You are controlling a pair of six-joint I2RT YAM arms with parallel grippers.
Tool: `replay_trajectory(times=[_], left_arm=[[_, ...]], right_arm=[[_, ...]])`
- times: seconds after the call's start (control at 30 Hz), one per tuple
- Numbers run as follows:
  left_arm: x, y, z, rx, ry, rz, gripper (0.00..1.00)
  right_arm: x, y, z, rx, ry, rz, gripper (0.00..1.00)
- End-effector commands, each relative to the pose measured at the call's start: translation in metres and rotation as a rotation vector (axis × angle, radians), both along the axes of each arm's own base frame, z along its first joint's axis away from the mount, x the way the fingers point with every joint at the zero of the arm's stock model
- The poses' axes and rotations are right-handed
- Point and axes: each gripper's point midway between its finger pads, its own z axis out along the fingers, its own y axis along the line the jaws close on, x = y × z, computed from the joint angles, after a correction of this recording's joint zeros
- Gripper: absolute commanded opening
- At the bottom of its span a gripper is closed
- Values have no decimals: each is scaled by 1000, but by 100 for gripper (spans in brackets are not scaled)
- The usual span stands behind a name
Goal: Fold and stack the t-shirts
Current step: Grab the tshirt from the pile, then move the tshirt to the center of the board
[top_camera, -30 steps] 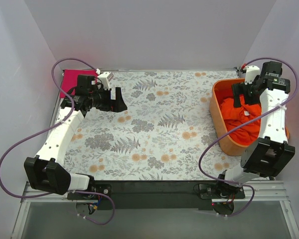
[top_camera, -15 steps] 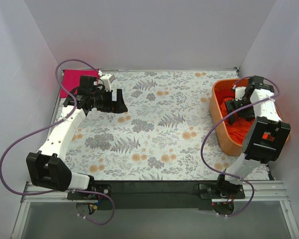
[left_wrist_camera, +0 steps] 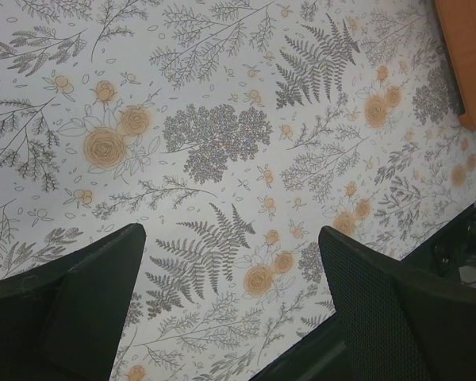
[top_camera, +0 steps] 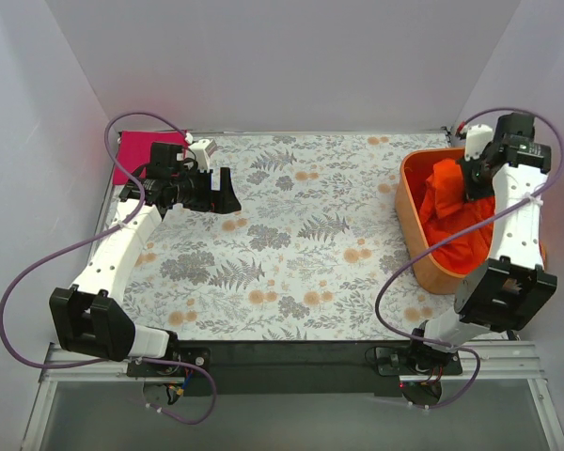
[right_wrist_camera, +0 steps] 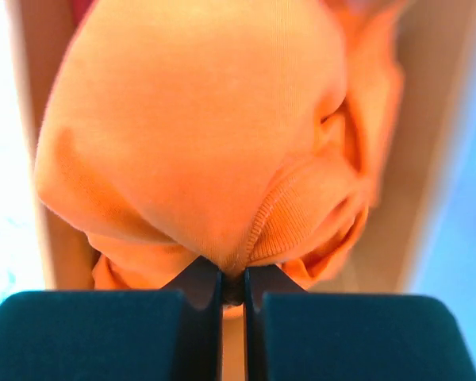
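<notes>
A bright orange t-shirt [top_camera: 448, 214] lies bunched in the orange tub [top_camera: 409, 218] at the right. My right gripper [top_camera: 467, 181] is shut on a fold of it by the ribbed hem, and that part hangs raised above the tub. In the right wrist view the orange t-shirt [right_wrist_camera: 198, 135] fills the frame above the right gripper [right_wrist_camera: 232, 278], its jaws pinching cloth. A magenta-pink t-shirt [top_camera: 139, 150] lies flat at the table's far left corner. My left gripper [top_camera: 222, 193] hovers open beside it, and in its own view the left gripper [left_wrist_camera: 230, 234] holds nothing over the floral cloth.
The floral tablecloth [top_camera: 301, 244] covers the table between the arms. The tub's corner [left_wrist_camera: 470, 55] shows at the upper right of the left wrist view. White walls close in the back and both sides. A black strip runs along the near edge [top_camera: 291, 352].
My right gripper went down into the tub, shut on the orange t-shirt and has come back up with the cloth. The left arm has hardly moved.
</notes>
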Motion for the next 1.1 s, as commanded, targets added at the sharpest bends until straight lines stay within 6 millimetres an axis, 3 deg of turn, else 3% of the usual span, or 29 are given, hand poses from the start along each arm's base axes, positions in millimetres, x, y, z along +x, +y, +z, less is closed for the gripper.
replay_trajectory(times=[0.0,0.03,0.07,0.17,0.2,0.27,0.33,0.4,0.47,0.6,0.63,0.7,0.73,0.8,0.83,0.87,0.9,0.93,0.97,1.03,1.07], left_arm=[[2,-2,14,-30,-33,-1,91],[2,-1,15,-30,-39,4,91],[3,-2,16,-31,-44,9,91],[2,0,20,-29,-61,14,91],[3,0,20,-26,-63,17,91],[3,1,24,-28,-73,19,91],[5,2,27,-26,-79,28,91],[7,1,33,-39,-87,29,91],[10,5,41,-59,-92,48,91],[17,14,62,-152,-92,79,90],[20,21,68,-180,-97,87,90],[24,28,80,-200,-121,98,90],[26,34,84,-207,-125,110,90],[27,34,93,-212,-145,104,90],[28,44,95,-208,-146,128,90],[28,47,95,-203,-147,133,90],[27,49,96,-201,-149,139,90],[26,50,95,-198,-144,139,90],[24,51,94,-192,-139,140,90],[21,54,91,-181,-138,142,91],[18,54,88,-166,-134,129,91]], right_arm=[[7,8,95,-39,-274,63,1],[10,11,113,-40,-328,76,1],[14,17,143,-38,-419,104,1],[22,35,191,12,-566,168,1],[21,41,226,14,-664,181,1],[25,57,259,54,-769,252,1],[22,72,304,68,-927,315,1],[25,91,320,132,-1013,402,1],[14,116,365,169,-1195,483,1],[6,162,392,277,-1321,630,1],[3,184,393,322,-1324,687,1],[1,206,389,384,-1309,735,1],[3,232,373,451,-1255,787,1],[7,253,347,487,-1179,820,1],[1,272,334,523,-1139,860,1],[7,284,302,554,-1050,870,1],[5,295,283,552,-1005,905,6],[-5,316,265,572,-955,961,45],[-3,325,227,569,-862,972,67],[-1,332,188,542,-764,982,98],[3,330,173,519,-728,965,98]])
